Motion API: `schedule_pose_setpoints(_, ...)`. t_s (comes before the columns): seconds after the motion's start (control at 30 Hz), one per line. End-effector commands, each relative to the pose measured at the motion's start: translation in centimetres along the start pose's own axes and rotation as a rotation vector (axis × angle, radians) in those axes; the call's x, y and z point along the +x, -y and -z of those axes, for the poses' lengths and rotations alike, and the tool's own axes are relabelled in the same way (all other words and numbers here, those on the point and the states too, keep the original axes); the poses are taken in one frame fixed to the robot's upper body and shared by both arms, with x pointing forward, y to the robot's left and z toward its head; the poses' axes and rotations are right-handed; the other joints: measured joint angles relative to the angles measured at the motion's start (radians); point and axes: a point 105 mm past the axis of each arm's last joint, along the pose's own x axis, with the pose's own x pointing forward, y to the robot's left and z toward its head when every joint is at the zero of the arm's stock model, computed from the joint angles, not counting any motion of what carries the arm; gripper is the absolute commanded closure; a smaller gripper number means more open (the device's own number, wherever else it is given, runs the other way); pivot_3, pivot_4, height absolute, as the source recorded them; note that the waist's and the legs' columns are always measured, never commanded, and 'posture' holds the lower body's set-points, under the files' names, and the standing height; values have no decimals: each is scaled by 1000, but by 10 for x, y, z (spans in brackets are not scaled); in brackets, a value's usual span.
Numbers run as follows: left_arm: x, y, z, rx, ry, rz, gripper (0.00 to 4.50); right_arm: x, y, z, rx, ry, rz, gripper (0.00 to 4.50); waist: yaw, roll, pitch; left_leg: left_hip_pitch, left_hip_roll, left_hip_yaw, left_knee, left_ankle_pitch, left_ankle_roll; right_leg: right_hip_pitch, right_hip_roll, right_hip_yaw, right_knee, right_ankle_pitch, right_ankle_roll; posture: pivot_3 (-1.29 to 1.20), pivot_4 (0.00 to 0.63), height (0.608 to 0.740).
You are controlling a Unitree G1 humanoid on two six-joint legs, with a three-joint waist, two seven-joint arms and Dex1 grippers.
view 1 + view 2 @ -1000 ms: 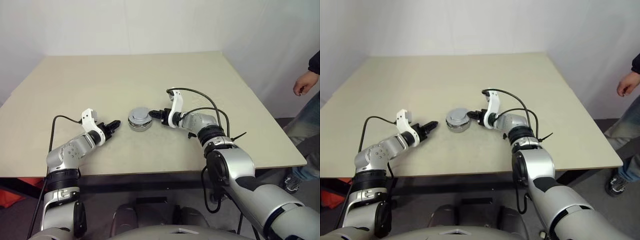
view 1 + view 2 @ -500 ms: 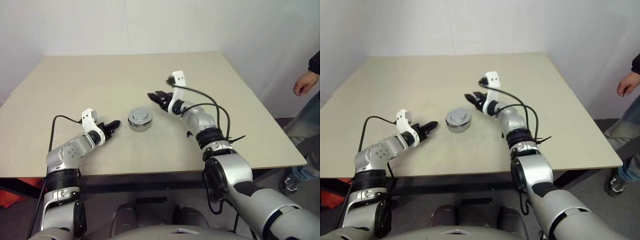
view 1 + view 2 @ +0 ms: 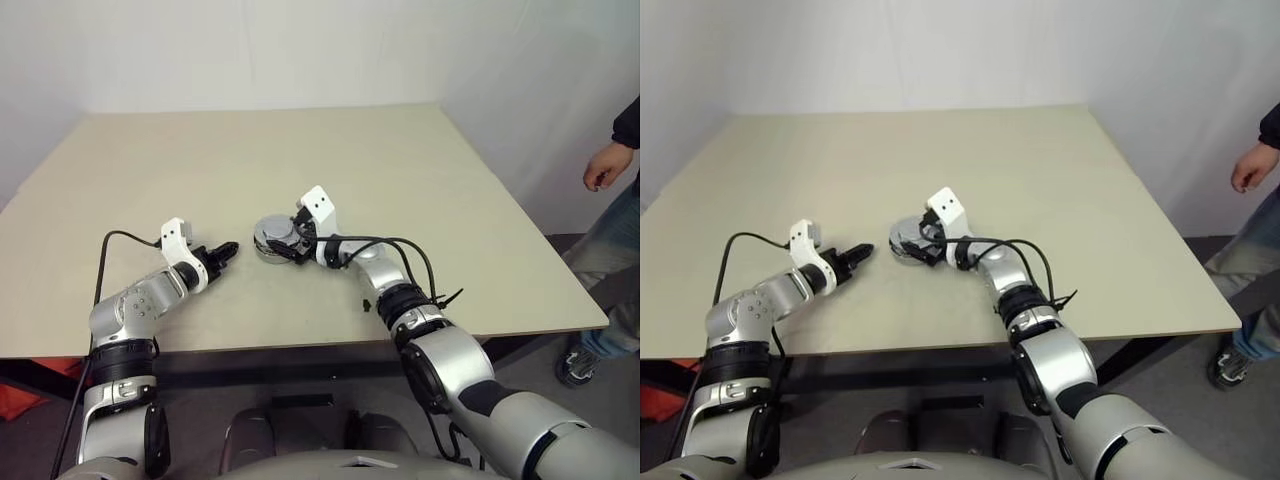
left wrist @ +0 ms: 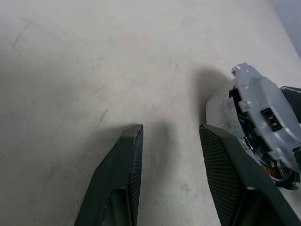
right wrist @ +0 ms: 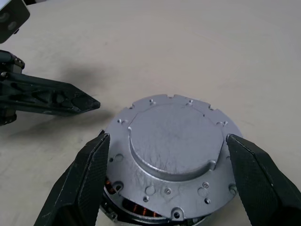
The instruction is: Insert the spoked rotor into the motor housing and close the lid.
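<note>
the right gripper (image 5: 164, 155) reaches across with fingers spread wide either side of the lid (image 5: 171, 141), not touching. the lid sits on the motor housing (image 5: 136, 207), mid-table toward the near edge; that wrist view shows copper windings beneath. the left gripper (image 3: 222, 251) rests nearby, fingers partly apart, empty.

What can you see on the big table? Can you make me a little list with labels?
table: beige flat tabletop
lid: round grey metal disc with notched rim, lying on top of the housing
motor housing: round grey cup, copper-brown windings showing under the lid
right gripper: open, one black finger on each side of the lid
left gripper: fingers apart, holding nothing, beside the motor
person: hand at the table's right side
</note>
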Motion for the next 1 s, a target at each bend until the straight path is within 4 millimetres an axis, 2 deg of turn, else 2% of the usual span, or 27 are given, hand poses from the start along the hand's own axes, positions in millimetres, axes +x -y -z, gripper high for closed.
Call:
schedule_pose_setpoints(0.03, -6, -10, 1, 1, -6, -50, 2475, 4, 3, -19, -19, 50, 12, 40, 0, 0, 0, 0, 0, 0, 0, 0, 0, 0, 0, 0, 0, 0, 0, 0, 0, 740)
schedule_pose_setpoints(0.27, -6, -10, 2, -2, -3, -54, 2475, 6, 8, -24, -49, 56, 52, 40, 0, 0, 0, 0, 0, 0, 0, 0, 0, 0, 0, 0, 0, 0, 0, 0, 0, 740)
schedule_pose_setpoints(0.37, -7, -10, 1, -2, -2, -54, 2475, 5, 9, -23, -69, 49, 61, 580, 0, 0, 0, 0, 0, 0, 0, 0, 0, 0, 0, 0, 0, 0, 0, 0, 0, 740)
schedule_pose_setpoints(0.67, -6, -9, 2, -4, -3, -53, 2475, 0, 12, -21, -87, 50, 55, 580, 0, 0, 0, 0, 0, 0, 0, 0, 0, 0, 0, 0, 0, 0, 0, 0, 0, 740)
schedule_pose_setpoints(1.0, -5, -9, 3, -6, -6, -53, 2475, 4, -2, -27, -81, 75, -26, 580, 0, 0, 0, 0, 0, 0, 0, 0, 0, 0, 0, 0, 0, 0, 0, 0, 0, 740)
